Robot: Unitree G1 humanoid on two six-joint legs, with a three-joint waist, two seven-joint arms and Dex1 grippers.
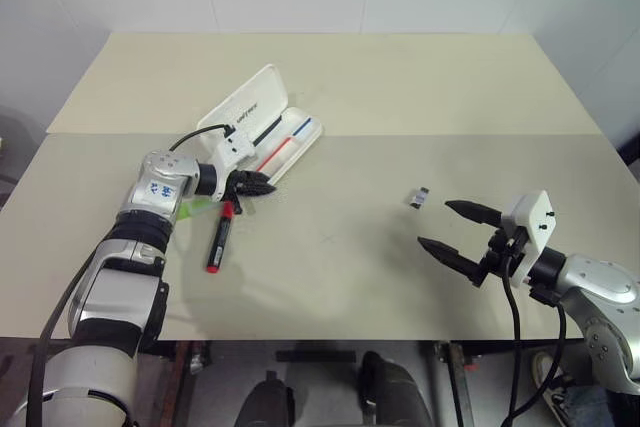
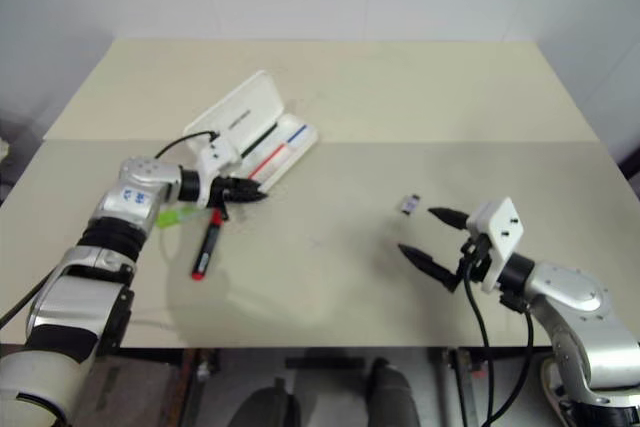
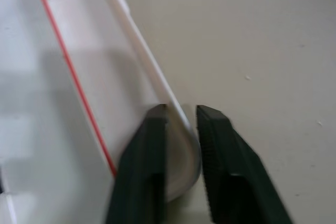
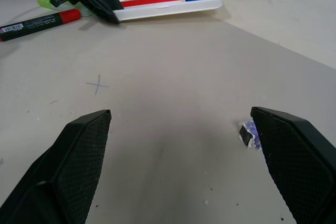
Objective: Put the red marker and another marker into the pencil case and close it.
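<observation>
Markers lie loose on the beige table [image 1: 400, 277]: the red marker [image 1: 220, 238] beside the open pencil case [image 1: 262, 131], the green highlighter [image 1: 196, 207] half hidden under the left gripper [image 1: 262, 187]. Both look light, stiff and slick; mid-barrel seems the surest hold. Left jaws pinch the case's thin rim. Right gripper [image 1: 445, 227] hangs wide and empty. White walls stand behind.

Both arms are clad in silver-grey shells with black joint bands. A blue-lettered label is seen on the left forearm [image 1: 158, 189]. White camera blocks are mounted at the wrists — black cables are looped off them. Black, tapered fingers [image 4: 79, 156] are ribbed inside.
</observation>
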